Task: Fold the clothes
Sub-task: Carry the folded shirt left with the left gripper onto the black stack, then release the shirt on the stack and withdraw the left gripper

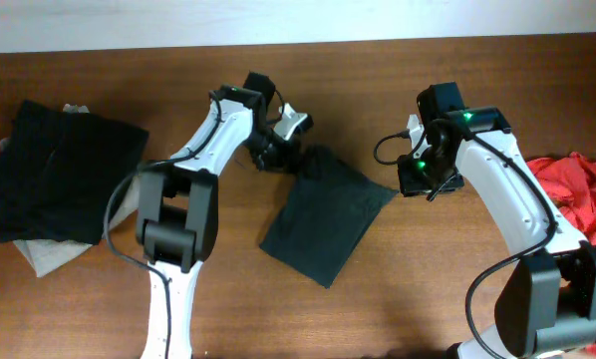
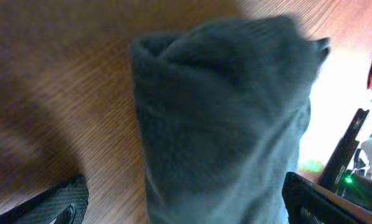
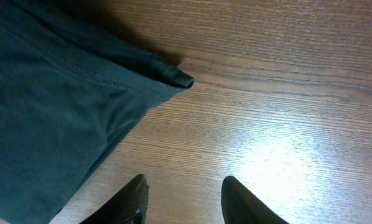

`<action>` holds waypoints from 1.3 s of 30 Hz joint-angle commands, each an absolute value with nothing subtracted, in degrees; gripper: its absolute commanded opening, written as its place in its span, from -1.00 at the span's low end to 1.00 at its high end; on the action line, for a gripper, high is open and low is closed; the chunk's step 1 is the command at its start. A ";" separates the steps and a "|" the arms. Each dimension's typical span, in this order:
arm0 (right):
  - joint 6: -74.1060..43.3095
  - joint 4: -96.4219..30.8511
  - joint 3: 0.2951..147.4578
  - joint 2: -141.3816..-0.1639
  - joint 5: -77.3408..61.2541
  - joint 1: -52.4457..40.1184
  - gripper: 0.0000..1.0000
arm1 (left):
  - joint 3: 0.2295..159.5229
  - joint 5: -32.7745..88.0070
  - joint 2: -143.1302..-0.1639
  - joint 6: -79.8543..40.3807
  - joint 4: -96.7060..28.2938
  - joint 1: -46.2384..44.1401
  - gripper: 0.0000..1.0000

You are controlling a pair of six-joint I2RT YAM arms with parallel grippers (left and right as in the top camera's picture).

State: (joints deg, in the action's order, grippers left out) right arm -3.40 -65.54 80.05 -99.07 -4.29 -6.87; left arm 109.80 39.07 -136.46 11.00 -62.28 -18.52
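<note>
A very dark green-black garment (image 1: 328,214) lies folded into a slanted rectangle at the table's middle. My left gripper (image 1: 278,150) is at its upper left corner. In the left wrist view the fabric (image 2: 223,112) rises in a bunched fold between the two fingers (image 2: 181,186), which stand wide apart. My right gripper (image 1: 418,181) is just right of the garment's right corner. In the right wrist view it (image 3: 185,183) is open and empty over bare wood, with the garment's hemmed corner (image 3: 68,106) to its upper left.
A stack of folded black clothes (image 1: 59,170) lies at the far left on a beige cloth (image 1: 49,254). A crumpled red garment (image 1: 587,189) lies at the right edge, behind my right arm. The table (image 1: 378,80) is brown wood.
</note>
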 commanded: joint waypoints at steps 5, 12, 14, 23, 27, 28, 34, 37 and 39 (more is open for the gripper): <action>-3.40 -66.65 81.06 -97.95 -4.05 -6.55 -0.17 | 109.86 42.19 -143.04 12.80 -64.20 -25.93 0.52; -3.40 -67.11 81.08 -97.95 -3.79 -6.55 -0.25 | 112.62 42.04 -143.02 12.29 -65.01 -22.04 -0.99; -3.42 -67.09 81.08 -97.71 -3.81 -5.89 -0.28 | 116.90 42.02 -143.02 12.32 -68.71 -18.26 -0.99; -1.67 -68.42 81.08 -93.89 -3.81 3.90 -0.25 | 144.62 26.92 -138.85 12.29 -88.84 0.36 -0.99; -1.67 -68.84 81.08 -93.89 -3.84 7.31 -0.25 | 147.59 16.05 -132.16 8.78 -92.75 8.71 -0.99; -1.54 -68.84 81.08 -93.89 -3.86 7.90 -0.25 | 147.59 14.68 -130.63 8.19 -93.60 10.83 -0.99; -1.23 -69.45 81.08 -93.89 -3.81 8.32 -0.25 | 144.05 9.98 -124.33 1.85 -96.73 20.84 -0.99; -1.23 -69.67 81.08 -93.89 -3.84 8.32 -0.25 | 137.91 7.49 -121.86 -0.67 -96.40 24.99 -0.99; -1.23 -69.67 81.08 -93.89 -3.84 8.32 -0.25 | 134.30 7.44 -121.91 -0.43 -92.31 26.48 -0.99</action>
